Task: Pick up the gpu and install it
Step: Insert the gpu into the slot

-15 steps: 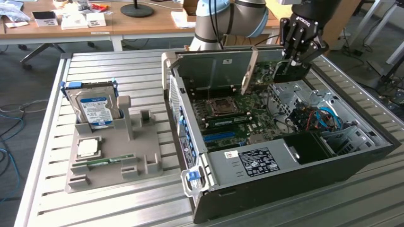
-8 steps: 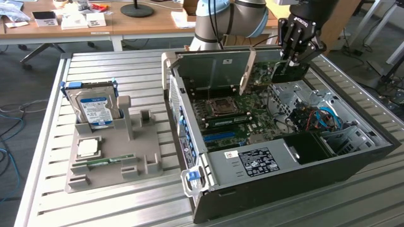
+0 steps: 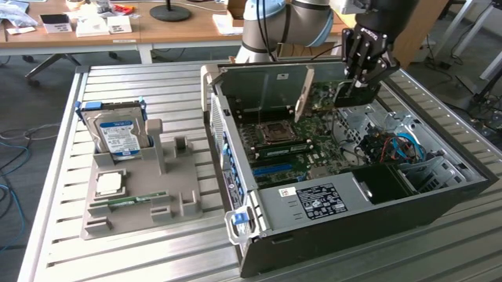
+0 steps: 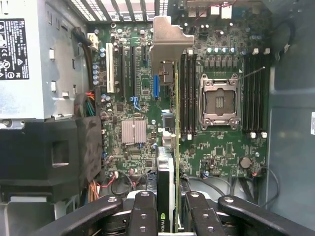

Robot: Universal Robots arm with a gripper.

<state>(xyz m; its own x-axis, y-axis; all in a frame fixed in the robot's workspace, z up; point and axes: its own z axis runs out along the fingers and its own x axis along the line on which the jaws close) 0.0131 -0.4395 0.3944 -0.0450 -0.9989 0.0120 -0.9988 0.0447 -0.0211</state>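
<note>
The gpu (image 4: pixel 166 179) is clamped in the gripper (image 4: pixel 170 216), whose fingers (image 4: pixel 142 211) are pressed in on its two faces. In the wrist view I'm looking straight down its thin edge, which runs away from me to its silver bracket (image 4: pixel 167 42) at the far end. In the exterior view the gpu (image 3: pixel 354 94) hangs under the gripper (image 3: pixel 361 82), inside the open computer case (image 3: pixel 439 194) and over the motherboard (image 3: pixel 302 138), toward the back wall, with the bracket end pointing left. It looks to me to be above the board, not pushed home, though I can't tell whether its lower edge touches anything.

Just beside the card's line on the board sits a short blue slot (image 4: pixel 156 86). Further to that side are longer black slots (image 4: pixel 133 69) and a white slot (image 4: pixel 109 69). On the other side are the memory slots (image 4: pixel 188 93) and the empty processor socket (image 4: pixel 219 101).

I judge the pickup done and the installation in hand: this is the lining-up over a slot. What seating calls for, as I read it, is the card's contact edge parallel to its slot and directly over it, the bracket meeting the rear opening of the case, and a straight, gentle push with no twist. A skewed card could jam or scrape the board.

Well outside the case, the hard drive (image 3: pixel 117 135) stands in the grey holder (image 3: pixel 141 205) on the slatted table (image 3: pixel 117 258)
</note>
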